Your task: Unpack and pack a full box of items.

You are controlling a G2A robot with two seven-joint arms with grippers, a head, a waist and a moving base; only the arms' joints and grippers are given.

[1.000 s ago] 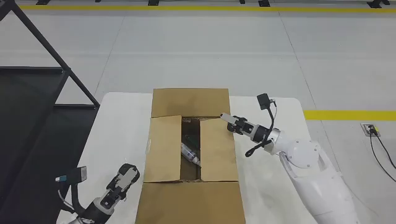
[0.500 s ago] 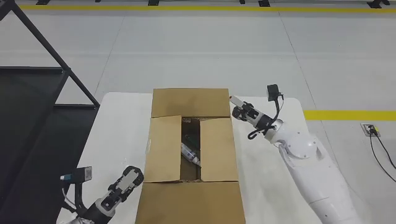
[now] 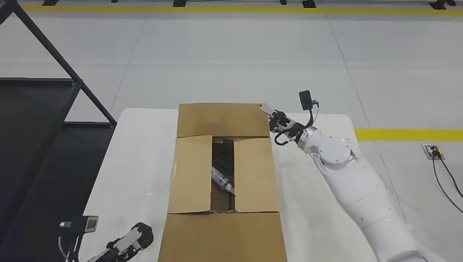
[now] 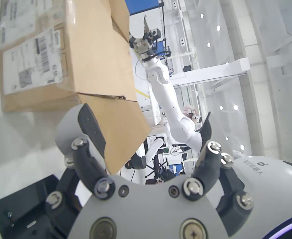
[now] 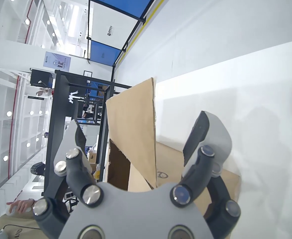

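1. The white worktop (image 3: 137, 153) carries the cardboard box (image 3: 192, 175) at its middle; the two side flaps leave a gap between them.
2. The right hand (image 3: 269, 112) is at the box's far right corner, released, its fingers spread with a flap edge between them.
3. The left hand (image 4: 146, 113) is low by the worktop's near left edge, just beside the box's near flap, fingers spread and holding nothing.
4. A pale tube-shaped item (image 3: 222, 179) lies inside the gap.
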